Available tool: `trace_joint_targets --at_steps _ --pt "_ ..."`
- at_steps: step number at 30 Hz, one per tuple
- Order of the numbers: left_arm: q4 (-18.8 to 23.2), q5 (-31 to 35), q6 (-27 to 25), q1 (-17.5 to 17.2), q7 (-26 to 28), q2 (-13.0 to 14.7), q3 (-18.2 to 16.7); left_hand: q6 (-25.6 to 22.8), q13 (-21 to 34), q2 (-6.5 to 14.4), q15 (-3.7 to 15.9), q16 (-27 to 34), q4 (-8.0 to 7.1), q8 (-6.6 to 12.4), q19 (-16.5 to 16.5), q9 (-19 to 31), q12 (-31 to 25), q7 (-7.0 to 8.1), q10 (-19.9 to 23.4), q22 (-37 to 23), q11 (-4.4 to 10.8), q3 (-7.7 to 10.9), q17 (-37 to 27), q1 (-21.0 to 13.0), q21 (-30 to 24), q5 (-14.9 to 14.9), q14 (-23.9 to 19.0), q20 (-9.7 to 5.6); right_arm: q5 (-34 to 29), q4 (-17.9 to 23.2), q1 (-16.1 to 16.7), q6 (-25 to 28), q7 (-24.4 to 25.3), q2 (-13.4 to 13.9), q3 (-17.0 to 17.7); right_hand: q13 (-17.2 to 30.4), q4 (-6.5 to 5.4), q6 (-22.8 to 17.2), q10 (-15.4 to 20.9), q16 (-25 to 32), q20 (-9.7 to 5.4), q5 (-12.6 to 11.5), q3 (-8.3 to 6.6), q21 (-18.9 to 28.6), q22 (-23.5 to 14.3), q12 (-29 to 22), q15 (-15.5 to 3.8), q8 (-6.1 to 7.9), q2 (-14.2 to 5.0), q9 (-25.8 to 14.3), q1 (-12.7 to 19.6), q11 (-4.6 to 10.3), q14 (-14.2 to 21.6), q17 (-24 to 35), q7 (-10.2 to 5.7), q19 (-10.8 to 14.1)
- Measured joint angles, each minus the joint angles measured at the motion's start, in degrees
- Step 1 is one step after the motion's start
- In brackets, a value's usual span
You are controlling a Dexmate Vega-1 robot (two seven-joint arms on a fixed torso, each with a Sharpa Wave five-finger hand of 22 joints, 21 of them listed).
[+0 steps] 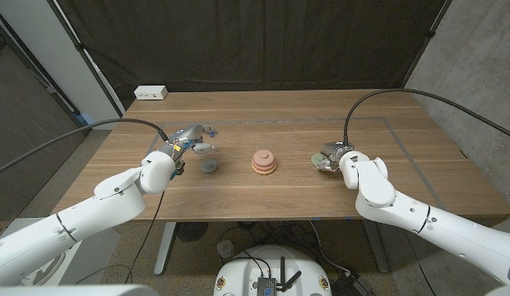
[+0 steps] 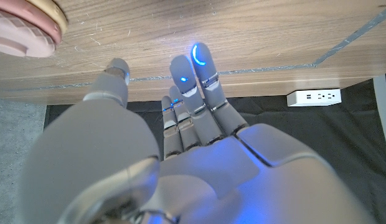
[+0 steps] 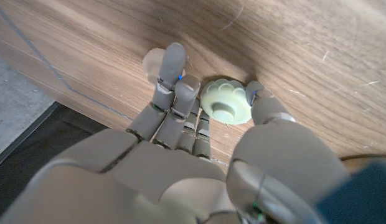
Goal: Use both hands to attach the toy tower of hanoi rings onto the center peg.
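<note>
The wooden table (image 1: 271, 197) carries the work, with wide bare board on all sides of the pieces and a taped line running along its far part. At its middle stands the peg stack (image 1: 265, 161), pink rings over an orange one, already seated on the centre peg. The right hand (image 1: 331, 158) sits just to the stack's right; in the right wrist view its fingers (image 3: 171, 84) and thumb are open around a pale green scalloped ring (image 3: 226, 104), which it is about to grasp low against the board. The peg therefore lies directly toward the robot's left of that hand, near, with nothing between. The left hand (image 1: 192, 140) hovers left of the stack, fingers (image 2: 202, 78) extended and apart, holding nothing. A small grey ring (image 1: 208, 167) lies on the board just in front of it, nearer the left hand than the right. Judgement: the green ring goes on next, needing a lift and a short sideways carry.
</note>
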State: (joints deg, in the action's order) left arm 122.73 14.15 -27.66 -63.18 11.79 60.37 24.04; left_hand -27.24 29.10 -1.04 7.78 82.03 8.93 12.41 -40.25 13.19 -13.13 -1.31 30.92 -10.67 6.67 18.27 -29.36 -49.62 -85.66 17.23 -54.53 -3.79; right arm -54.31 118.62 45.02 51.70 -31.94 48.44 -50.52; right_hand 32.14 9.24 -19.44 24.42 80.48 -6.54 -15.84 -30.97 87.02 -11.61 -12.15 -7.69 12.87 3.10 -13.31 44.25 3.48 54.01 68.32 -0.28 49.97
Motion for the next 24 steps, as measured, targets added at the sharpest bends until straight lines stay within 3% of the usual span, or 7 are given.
trace_joint_targets --at_steps 8,17,24 --pt "-0.08 -0.12 0.02 0.01 -0.01 -0.06 0.02 -0.24 0.0 -0.25 0.0 0.0 0.0 0.0 0.0 0.0 0.0 0.22 0.21 0.0 -0.17 0.0 0.0 0.35 0.0 0.0 0.0 0.0 0.76 -0.23 0.82 -0.66 1.81 -0.08 0.6 1.15 0.0 -5.89 5.93 1.6 -0.41 0.05 0.0 0.52 -0.22 -2.21 -0.84 1.89 -0.73 0.14 -0.03 2.17 2.67 1.33 -1.06 1.67" --pt "0.01 -0.17 -0.16 -0.06 0.16 -0.07 0.0 -0.3 -0.01 -0.01 0.0 0.0 0.0 0.0 0.0 -0.01 0.0 0.28 0.53 -0.01 0.08 0.0 0.01 0.6 0.27 0.0 -0.01 0.0 2.69 -0.25 1.99 -1.87 5.25 -0.08 1.69 1.61 0.43 -7.82 7.16 3.83 -0.84 -0.22 -0.41 1.14 -0.54 -2.48 -1.86 2.43 -2.08 0.16 1.33 2.18 4.91 1.86 -1.98 3.34" --pt "0.17 -0.22 -0.31 -0.23 0.29 -0.01 -0.14 -0.74 -0.01 -0.01 0.0 0.0 0.25 0.0 0.0 -0.01 0.0 0.29 0.57 -0.01 0.04 0.24 0.01 0.6 0.27 0.0 -0.01 0.0 3.83 -0.06 2.62 -2.54 7.34 0.04 2.23 1.81 0.86 -8.43 7.66 4.88 -1.23 -0.59 -0.9 1.36 -0.8 -2.69 -2.14 2.42 -2.75 0.16 2.62 2.08 6.01 1.86 -1.77 4.12"
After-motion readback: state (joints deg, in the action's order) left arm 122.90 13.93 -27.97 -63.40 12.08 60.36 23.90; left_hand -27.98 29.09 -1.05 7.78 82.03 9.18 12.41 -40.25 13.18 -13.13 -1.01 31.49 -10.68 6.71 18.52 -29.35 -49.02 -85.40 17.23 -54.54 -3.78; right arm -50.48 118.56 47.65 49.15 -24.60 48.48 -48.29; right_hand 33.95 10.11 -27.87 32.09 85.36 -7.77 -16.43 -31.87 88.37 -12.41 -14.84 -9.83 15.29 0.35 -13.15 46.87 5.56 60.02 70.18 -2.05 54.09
